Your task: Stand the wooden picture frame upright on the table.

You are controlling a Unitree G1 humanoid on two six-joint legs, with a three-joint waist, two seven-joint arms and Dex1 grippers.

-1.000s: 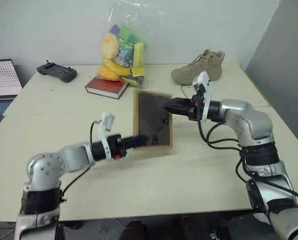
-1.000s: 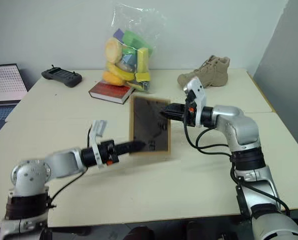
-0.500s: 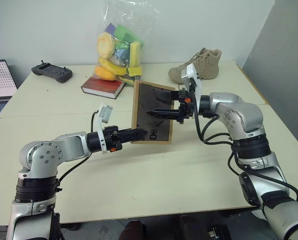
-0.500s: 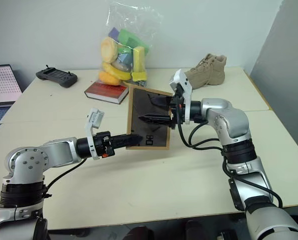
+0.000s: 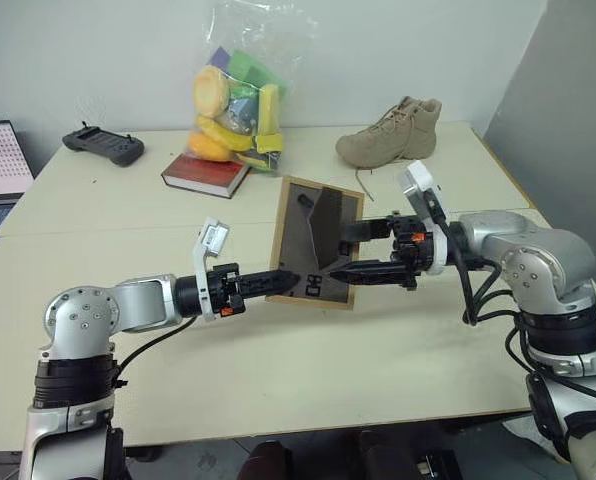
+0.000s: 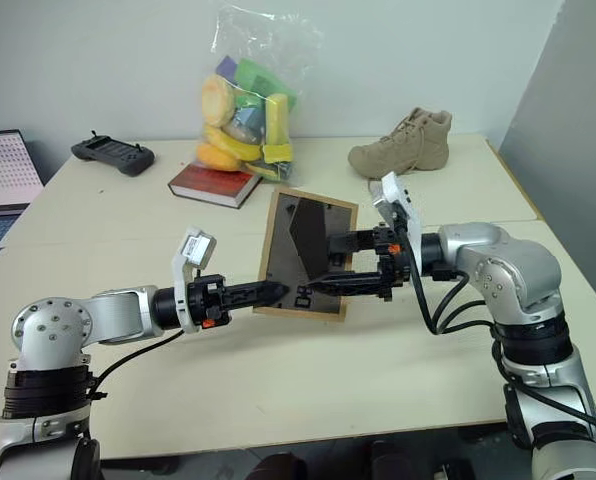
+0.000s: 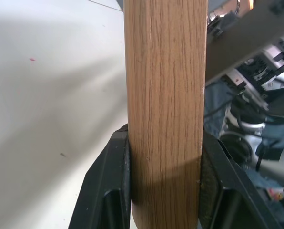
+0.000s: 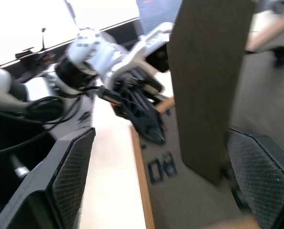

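Picture frame (image 5: pixel 316 243) at centre of the head view, held tilted above the table (image 5: pixel 308 350), dark back toward the camera, stand folded out. Left gripper (image 5: pixel 281 281) clamped on its lower left wooden edge. Right gripper (image 5: pixel 350 252) jaws wide apart, straddling the stand. Likely light, rigid; glazing fragile. Best held by the wooden rim. Photo side hidden.

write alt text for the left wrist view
Two black fingers of the left gripper clamp the edge of a light-wood rectangular picture frame rising straight up between them. Pale beige table lies on one side, the right arm's grey metal parts on the other.
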